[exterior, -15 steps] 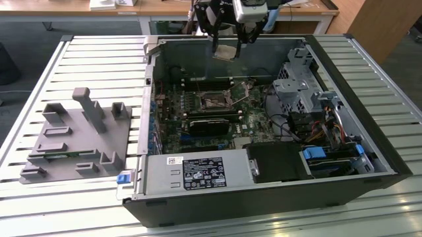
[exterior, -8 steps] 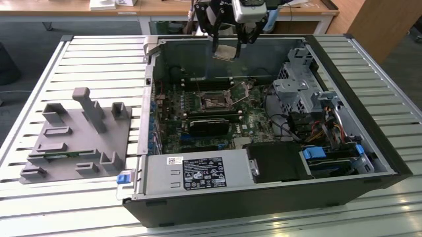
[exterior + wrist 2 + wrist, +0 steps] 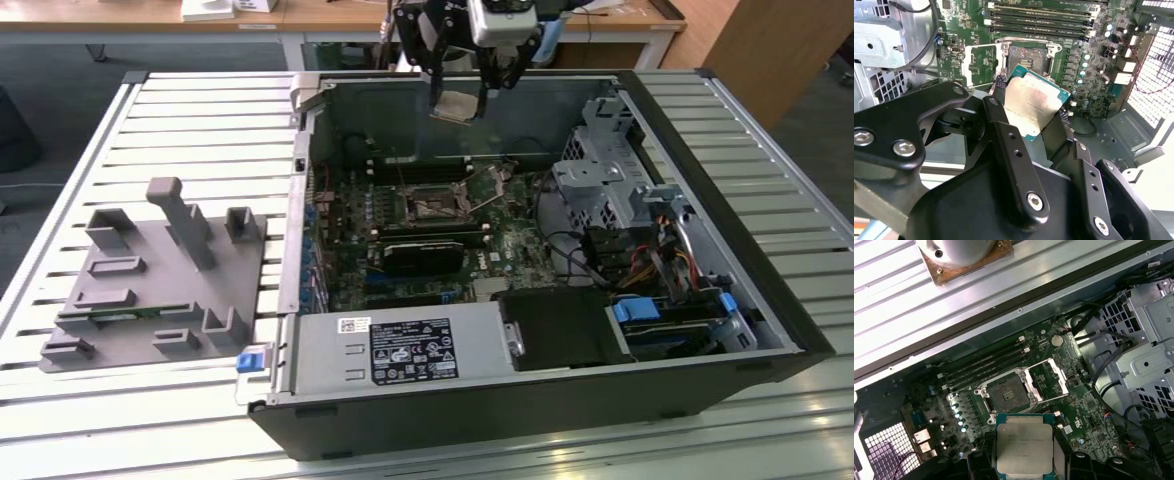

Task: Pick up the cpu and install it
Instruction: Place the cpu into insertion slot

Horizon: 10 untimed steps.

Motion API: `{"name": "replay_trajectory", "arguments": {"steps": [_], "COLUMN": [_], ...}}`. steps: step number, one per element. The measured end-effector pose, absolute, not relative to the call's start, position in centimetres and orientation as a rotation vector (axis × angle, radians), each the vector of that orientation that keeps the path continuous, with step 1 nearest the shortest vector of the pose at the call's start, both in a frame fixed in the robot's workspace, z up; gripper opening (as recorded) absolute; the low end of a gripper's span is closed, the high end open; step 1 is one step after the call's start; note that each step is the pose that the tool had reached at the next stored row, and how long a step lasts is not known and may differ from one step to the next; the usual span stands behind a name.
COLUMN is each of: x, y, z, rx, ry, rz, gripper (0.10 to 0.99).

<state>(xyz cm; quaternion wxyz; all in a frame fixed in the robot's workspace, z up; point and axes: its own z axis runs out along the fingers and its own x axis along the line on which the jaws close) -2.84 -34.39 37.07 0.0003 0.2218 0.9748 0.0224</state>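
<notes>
The cpu (image 3: 458, 104), a thin square chip with a silvery top, hangs in the air over the far side of the open computer case, and my gripper (image 3: 462, 92) is shut on its edges. In both wrist views the black fingers (image 3: 1004, 131) flank the cpu (image 3: 1035, 107) (image 3: 1024, 442). Below it on the green motherboard lies the black-framed socket (image 3: 434, 205) (image 3: 1026, 62) (image 3: 1010, 390), its metal load plate (image 3: 1051, 380) swung open to one side. The cpu is well above the socket and not touching it.
The case's walls (image 3: 310, 180) ring the motherboard. Inside are a metal drive cage (image 3: 607, 180), a power supply (image 3: 400, 350) and a black card (image 3: 424, 255). A grey fixture tray with upright pegs (image 3: 147, 290) sits on the slatted table at the exterior view's left.
</notes>
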Motion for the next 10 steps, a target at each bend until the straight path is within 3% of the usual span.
{"name": "replay_trajectory", "arguments": {"steps": [10], "x": [-2.84], "y": [-34.39], "z": [37.03], "rx": [0.758], "ry": [3.046], "rz": [0.070], "gripper": [0.541]}}
